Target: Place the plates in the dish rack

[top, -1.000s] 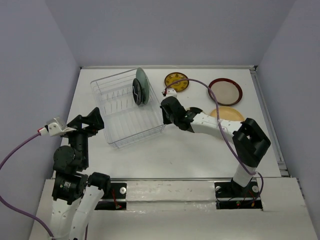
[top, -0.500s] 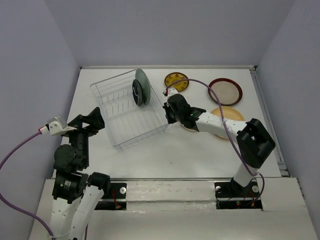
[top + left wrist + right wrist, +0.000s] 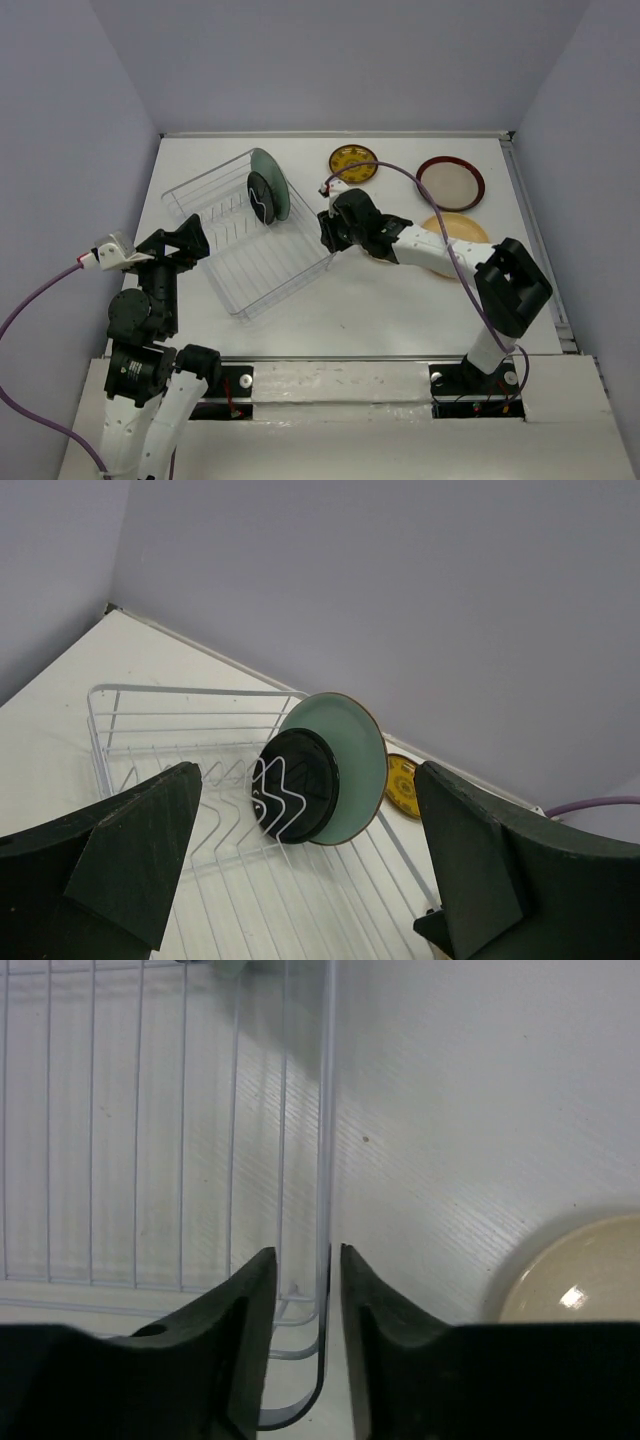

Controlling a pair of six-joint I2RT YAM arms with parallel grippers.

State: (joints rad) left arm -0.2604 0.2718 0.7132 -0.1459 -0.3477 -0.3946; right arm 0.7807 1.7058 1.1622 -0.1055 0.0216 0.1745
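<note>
Lilac-grey walls close in a white table [image 3: 400, 310], where the rectangular white wire dish rack [image 3: 245, 240] sits left of centre, turned at an angle to the table's edges. Two plates stand upright at its far end: the mint-green round plate [image 3: 270, 178] and, just in front of it, the small black round plate [image 3: 259, 196]. The right gripper [image 3: 327, 232] is at the rack's right corner. Its wrist view shows the two dark fingers [image 3: 238, 1330] parted around the rack's edge wire, which runs straight up between them, one finger over the basket floor and one over the table. A pale cream plate [image 3: 580, 1280] lies on the table just right of those fingers. The left gripper [image 3: 305, 780] hangs by the rack's near-left side, fingers spread wide and grasping nothing, with the rack and its two plates seen between them. Flat on the table to the right, apart from the rack, lie the small yellow patterned plate [image 3: 353, 163], the red-rimmed beige plate [image 3: 450, 183] and the plain orange-yellow plate [image 3: 470, 228].
</note>
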